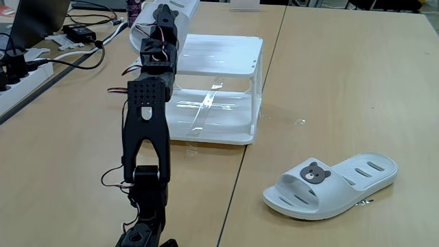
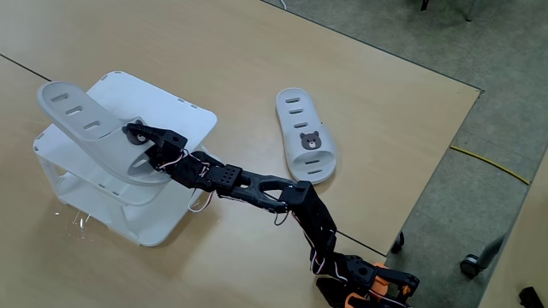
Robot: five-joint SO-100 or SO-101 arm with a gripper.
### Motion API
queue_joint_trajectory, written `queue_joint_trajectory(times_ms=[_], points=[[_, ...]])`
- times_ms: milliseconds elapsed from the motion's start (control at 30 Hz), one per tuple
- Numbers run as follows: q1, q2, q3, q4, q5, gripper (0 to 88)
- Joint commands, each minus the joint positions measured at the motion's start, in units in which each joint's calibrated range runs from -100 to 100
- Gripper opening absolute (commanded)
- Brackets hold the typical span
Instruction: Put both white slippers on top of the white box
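One white slipper (image 2: 81, 120) is tilted over the left part of the white box (image 2: 184, 115), its toe past the box's left edge. My gripper (image 2: 137, 144) is shut on its strap end. In the low fixed view the arm stands in front of the white box (image 1: 226, 65), and my gripper (image 1: 164, 15) is at the box's far left corner with the held slipper (image 1: 139, 34) partly hidden behind it. The other white slipper (image 1: 333, 184), with its bear badge up, lies flat on the table to the right of the box, also seen as the slipper (image 2: 306, 137) from above.
A power strip (image 1: 20, 82), a black adapter (image 1: 81, 32) and cables lie at the far left of the table. A seam (image 1: 250, 137) runs down the tabletop. The table's right edge (image 2: 445, 162) drops to the floor.
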Motion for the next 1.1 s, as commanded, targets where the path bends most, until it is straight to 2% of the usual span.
queue_joint_trajectory(times_ms=[0,333,433,533,933,1067], points=[[-0.06,-0.26,-5.96,-0.23,0.42,1.1],[-0.06,4.96,-5.96,-0.23,0.42,1.3],[0.1,5.21,-5.96,-0.23,0.42,11.1],[0.18,5.21,-5.87,-0.14,0.42,13.3],[0.35,-0.17,-6.14,18.75,0.42,13.9],[0.35,-2.45,-6.14,23.41,0.42,23.6]])
